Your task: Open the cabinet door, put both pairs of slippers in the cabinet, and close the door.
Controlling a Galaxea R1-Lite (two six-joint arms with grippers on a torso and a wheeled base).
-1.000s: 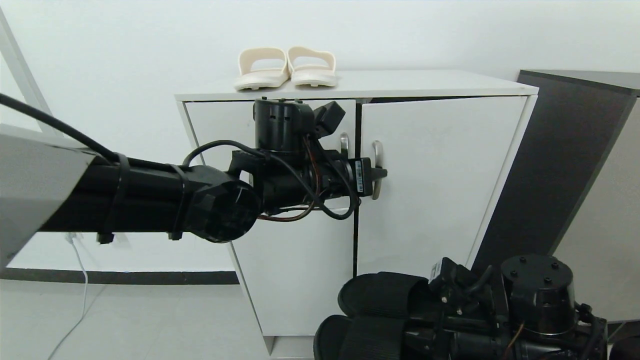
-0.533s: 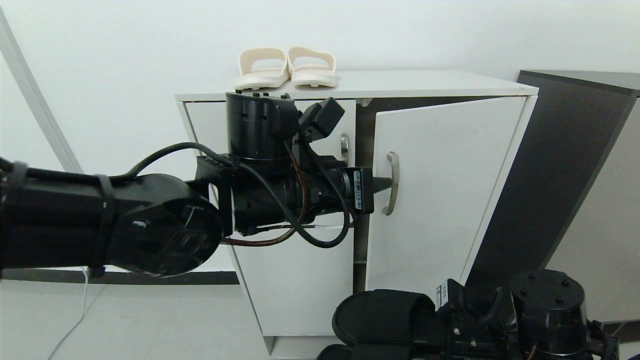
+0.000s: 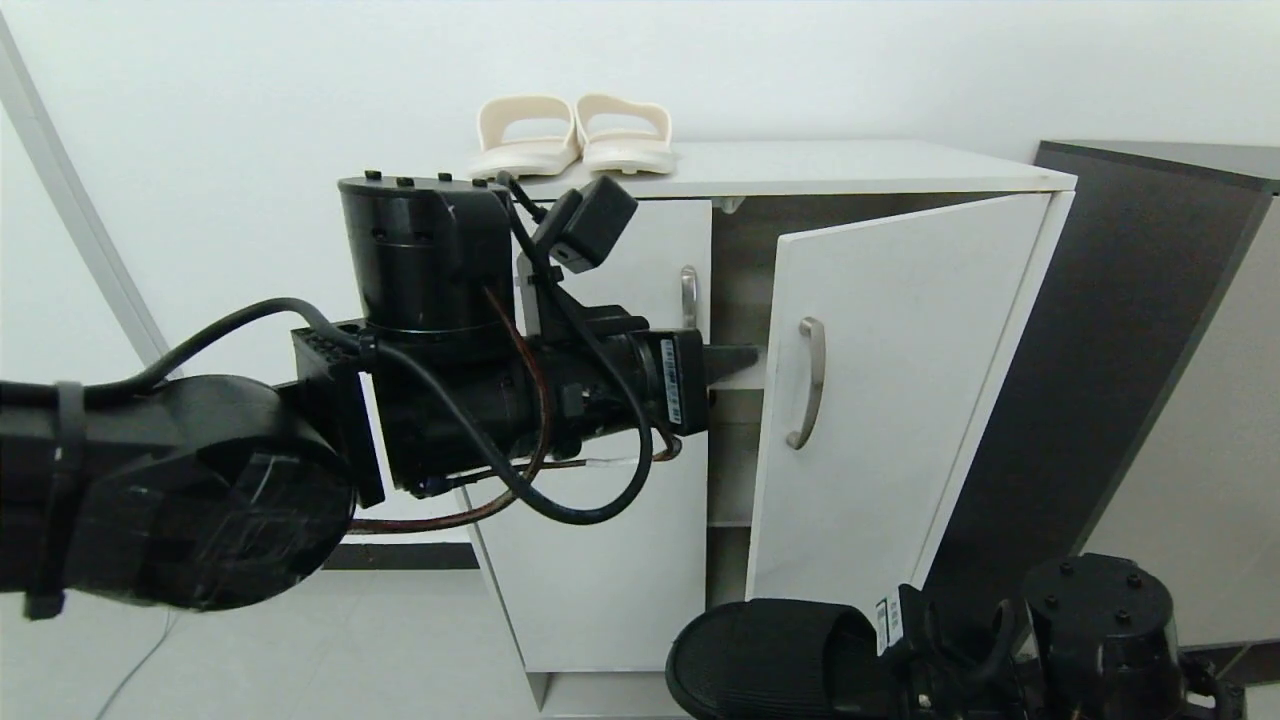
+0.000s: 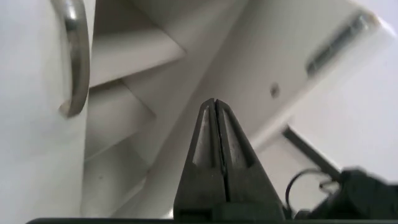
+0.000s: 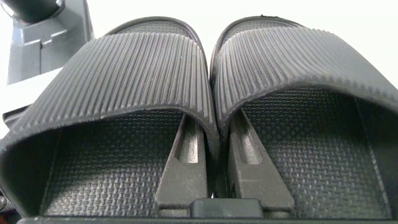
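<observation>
Black ribbed rubber slippers (image 5: 149,81) hung low before the white cabinet (image 3: 860,160), pinched strap-to-strap by the right gripper (image 5: 214,143). They looked soft and light (probably bendy), so best held there. The left gripper (image 4: 215,124), fingers pressed together and empty, sat by the half-open right door (image 3: 900,400). Cream slippers (image 3: 572,135) lay on top.

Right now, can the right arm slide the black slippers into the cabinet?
Probably not yet. The right door is only partly open and stands between the cabinet and the black slippers in the right gripper. The left gripper also sits right where they would go in.
</observation>
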